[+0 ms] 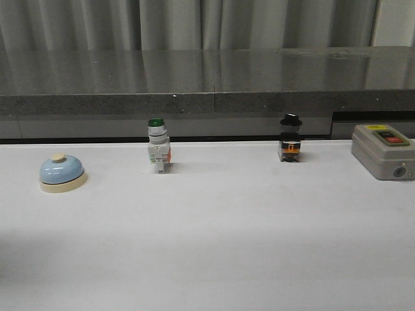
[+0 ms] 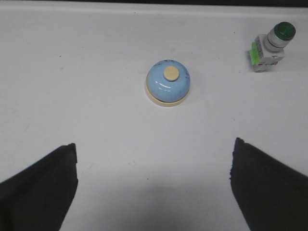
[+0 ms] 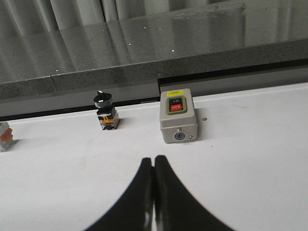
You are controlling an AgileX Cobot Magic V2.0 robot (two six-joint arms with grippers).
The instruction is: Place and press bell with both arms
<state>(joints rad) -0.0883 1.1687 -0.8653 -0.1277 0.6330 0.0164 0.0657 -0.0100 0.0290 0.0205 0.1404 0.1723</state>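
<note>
The light-blue bell (image 1: pixel 61 173) with its cream base and button stands on the white table at the far left. Seen from the left wrist, the bell (image 2: pixel 168 83) lies well ahead of my left gripper (image 2: pixel 154 147), which is open wide above the table with nothing between its dark fingers (image 2: pixel 45 185). My right gripper (image 3: pixel 154 159) is shut, its two fingers pressed together and holding nothing, over the table short of the grey box. Neither arm shows in the front view.
A green-capped white switch (image 1: pixel 157 146) stands right of the bell, also seen as the green-capped switch (image 2: pixel 270 47). A black-capped switch (image 1: pixel 290 138) and a grey button box (image 1: pixel 382 151) stand further right. A dark stone ledge (image 1: pixel 207 97) runs behind the table.
</note>
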